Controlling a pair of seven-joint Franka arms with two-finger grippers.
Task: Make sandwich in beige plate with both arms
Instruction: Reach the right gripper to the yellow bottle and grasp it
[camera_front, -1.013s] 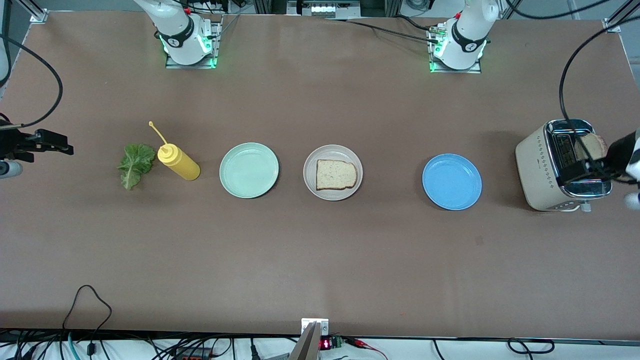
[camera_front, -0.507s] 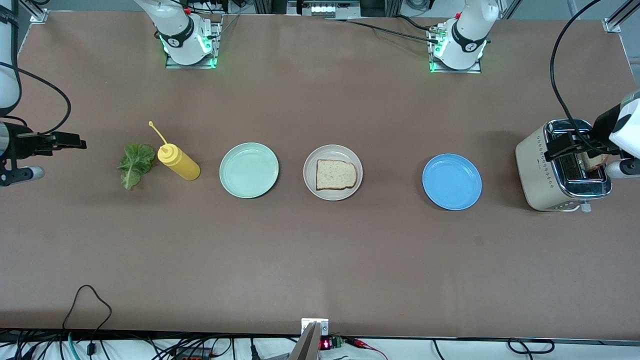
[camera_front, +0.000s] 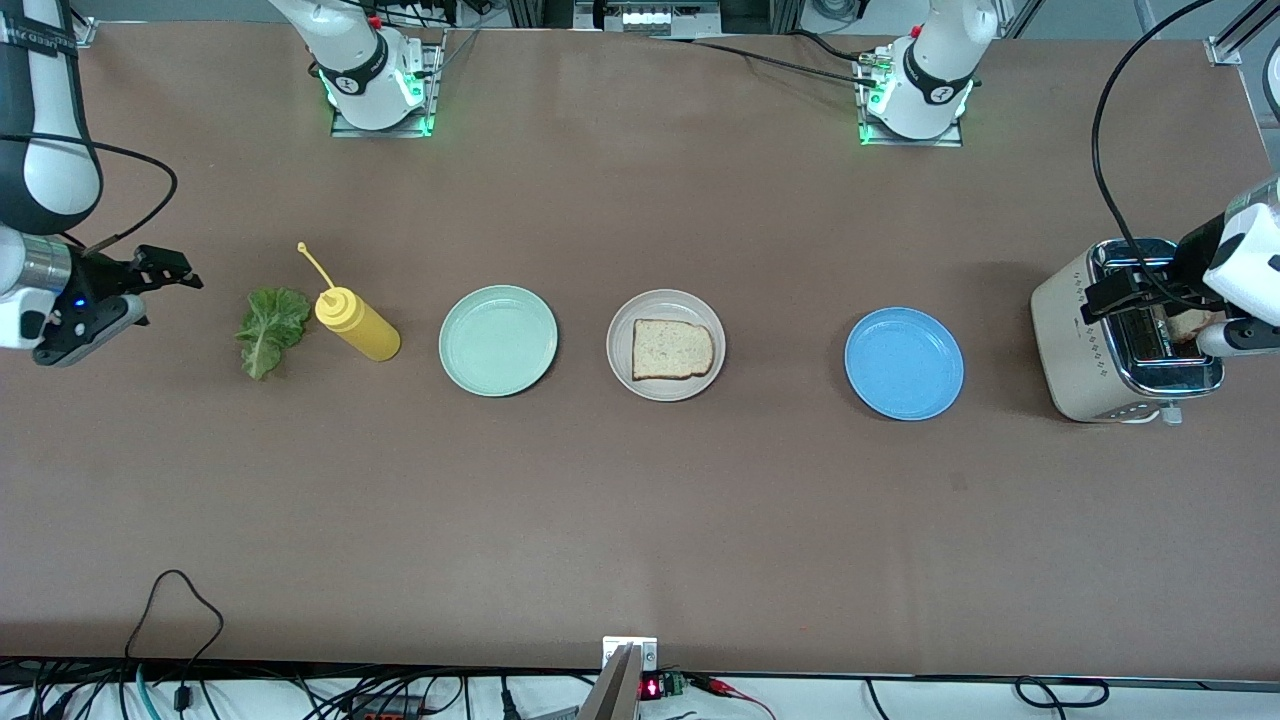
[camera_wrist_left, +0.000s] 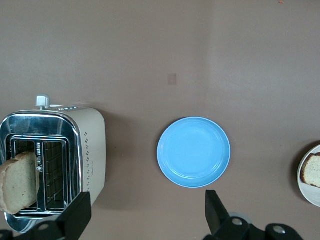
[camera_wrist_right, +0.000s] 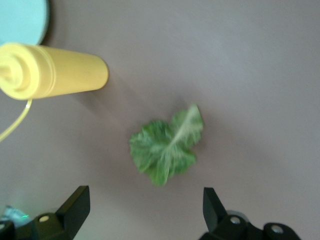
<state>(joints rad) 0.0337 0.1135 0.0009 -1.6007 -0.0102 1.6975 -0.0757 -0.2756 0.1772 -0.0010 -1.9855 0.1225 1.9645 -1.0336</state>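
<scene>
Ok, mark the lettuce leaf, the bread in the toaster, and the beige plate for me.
lettuce leaf (camera_wrist_right: 167, 147): right wrist view, middle of the leaf.
bread in the toaster (camera_wrist_left: 19, 182): left wrist view, slice's face.
beige plate (camera_front: 620, 322): front view, bare rim.

One bread slice (camera_front: 673, 349) lies on the beige plate (camera_front: 627, 322); the left claw (camera_front: 1125, 287) hangs open over the toaster (camera_front: 1075, 340), the right claw (camera_front: 165, 270) open above the counter (camera_front: 640, 500) near the lettuce leaf (camera_front: 270, 328)

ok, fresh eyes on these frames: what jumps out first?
A row of three plates across the middle of the table, with one bread slice on the beige plate between the mint and blue ones. At the left arm's end, the open left hand is over the toaster, which holds a second slice. The open right hand is beside the lettuce leaf and mustard bottle.
</scene>
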